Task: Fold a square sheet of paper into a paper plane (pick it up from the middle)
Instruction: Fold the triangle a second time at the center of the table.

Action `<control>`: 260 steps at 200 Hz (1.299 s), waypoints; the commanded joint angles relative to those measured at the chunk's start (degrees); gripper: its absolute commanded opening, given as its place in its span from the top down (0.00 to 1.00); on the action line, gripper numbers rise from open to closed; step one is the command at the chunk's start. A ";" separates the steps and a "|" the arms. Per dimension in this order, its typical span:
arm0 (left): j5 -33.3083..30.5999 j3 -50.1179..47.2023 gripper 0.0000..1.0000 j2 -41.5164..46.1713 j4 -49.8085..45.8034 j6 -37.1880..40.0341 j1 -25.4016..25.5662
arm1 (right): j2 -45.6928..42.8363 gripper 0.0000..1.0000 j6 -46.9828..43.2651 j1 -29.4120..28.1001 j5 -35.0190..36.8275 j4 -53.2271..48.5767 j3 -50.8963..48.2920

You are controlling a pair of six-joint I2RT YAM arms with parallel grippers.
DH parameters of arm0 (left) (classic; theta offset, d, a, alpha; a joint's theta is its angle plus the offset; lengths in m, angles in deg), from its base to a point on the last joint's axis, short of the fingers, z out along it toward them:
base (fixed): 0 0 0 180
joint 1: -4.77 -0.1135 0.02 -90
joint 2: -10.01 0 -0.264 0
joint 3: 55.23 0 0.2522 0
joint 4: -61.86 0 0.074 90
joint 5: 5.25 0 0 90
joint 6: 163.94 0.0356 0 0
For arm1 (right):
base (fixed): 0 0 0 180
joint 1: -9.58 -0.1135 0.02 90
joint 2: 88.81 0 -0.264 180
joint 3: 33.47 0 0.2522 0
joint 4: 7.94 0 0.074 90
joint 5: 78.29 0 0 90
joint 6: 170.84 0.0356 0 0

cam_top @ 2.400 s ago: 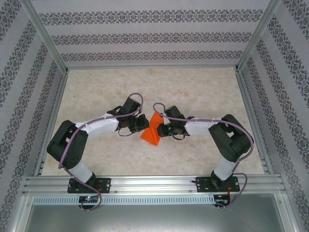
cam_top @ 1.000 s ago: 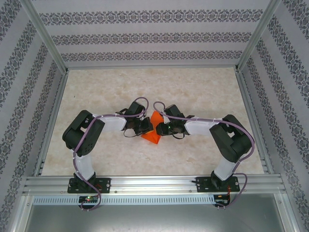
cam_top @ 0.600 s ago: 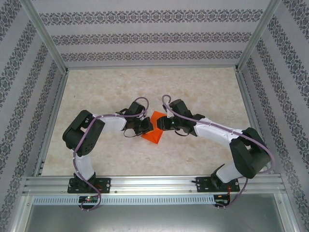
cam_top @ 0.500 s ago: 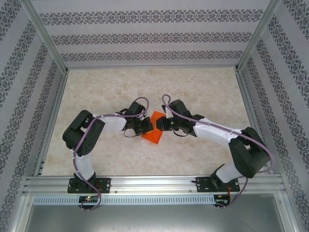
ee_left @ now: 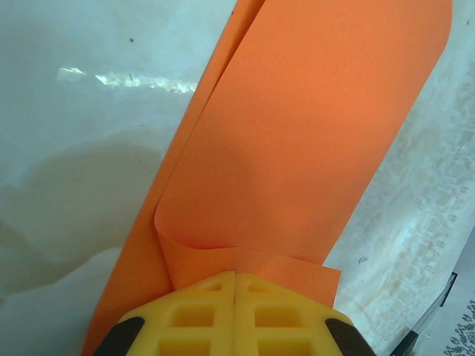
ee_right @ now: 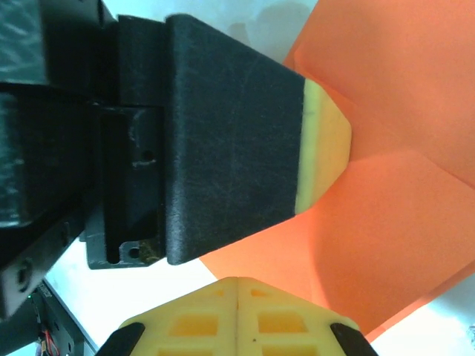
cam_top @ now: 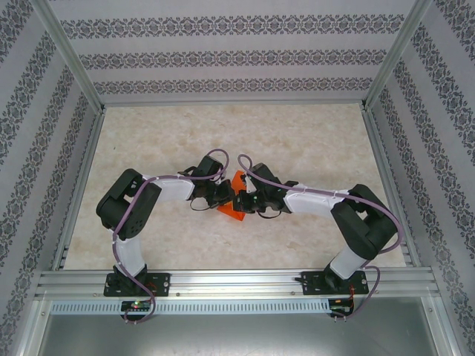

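Observation:
The square sheet of paper (cam_top: 235,196) is bright orange, folded over and creased, and stands up off the tabletop between the two grippers. My left gripper (cam_top: 224,194) comes in from the left. In the left wrist view this gripper (ee_left: 234,276) is shut on the curled near edge of the paper (ee_left: 304,126). My right gripper (cam_top: 242,202) comes in from the right, tips almost against the left one. In the right wrist view that gripper (ee_right: 237,282) is shut at the paper's (ee_right: 401,215) lower corner, under the left gripper's black finger (ee_right: 230,148).
The marbled tabletop (cam_top: 297,133) lies open behind the grippers and to both sides. Patterned walls with aluminium posts (cam_top: 70,55) enclose it on three sides. A metal rail (cam_top: 237,282) carrying both arm bases runs along the near edge.
The right arm has swung its gripper left and nearer onto the lower part of the paper and shut it there. The left gripper has come down and shut on the paper.

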 commanded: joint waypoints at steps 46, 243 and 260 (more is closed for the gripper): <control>-1.46 -0.50 0.94 -2.26 -1.96 1.74 0.03 | 4.74 0.93 2.31 0.42 -1.48 0.92 1.03; -1.71 -0.50 0.95 -2.53 -2.86 2.10 0.02 | -0.76 0.88 -1.91 -0.21 -2.46 -4.99 1.69; -1.62 -0.41 0.95 -2.51 -2.87 2.11 -0.02 | 0.42 0.88 -1.48 -0.68 -2.38 -5.04 1.69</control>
